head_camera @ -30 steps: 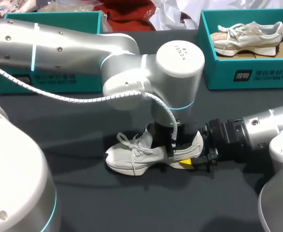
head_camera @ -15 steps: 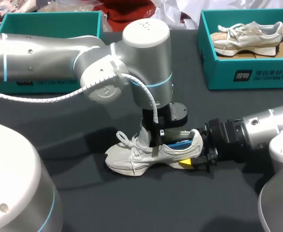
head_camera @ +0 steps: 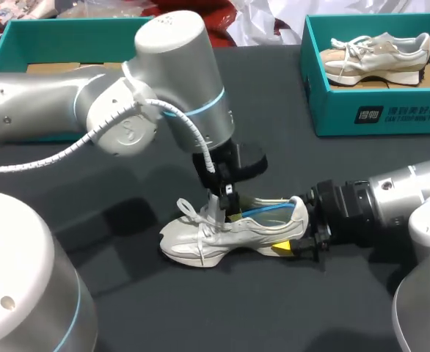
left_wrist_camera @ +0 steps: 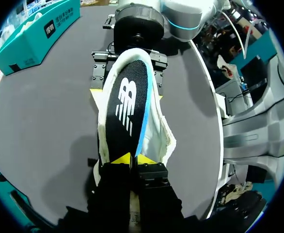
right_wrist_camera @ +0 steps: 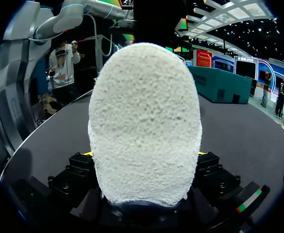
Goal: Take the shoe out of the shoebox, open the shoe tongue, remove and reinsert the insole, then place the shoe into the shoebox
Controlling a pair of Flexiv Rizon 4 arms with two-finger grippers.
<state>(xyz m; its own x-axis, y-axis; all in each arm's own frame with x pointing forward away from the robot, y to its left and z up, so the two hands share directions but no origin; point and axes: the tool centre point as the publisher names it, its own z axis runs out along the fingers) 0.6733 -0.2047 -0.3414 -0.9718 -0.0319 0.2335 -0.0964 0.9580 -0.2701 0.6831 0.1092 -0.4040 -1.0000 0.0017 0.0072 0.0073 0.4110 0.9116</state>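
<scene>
A robot lab: left arm (head_camera: pixel 90 110) and right arm (head_camera: pixel 409 198) over a dark bench (head_camera: pixel 200 315) with teal shoeboxes (head_camera: pixel 376 114).

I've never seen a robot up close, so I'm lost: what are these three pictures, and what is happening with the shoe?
You see a robot's left arm and right arm at a dark table. One picture looks down from above; the two round ones come from a camera on each arm's wrist. The left gripper pinches a black insole, partly pulled out of the white shoe resting on the table. The right gripper clamps that shoe's heel. Behind stand the left shoebox and the right shoebox, which holds a second shoe.
</scene>
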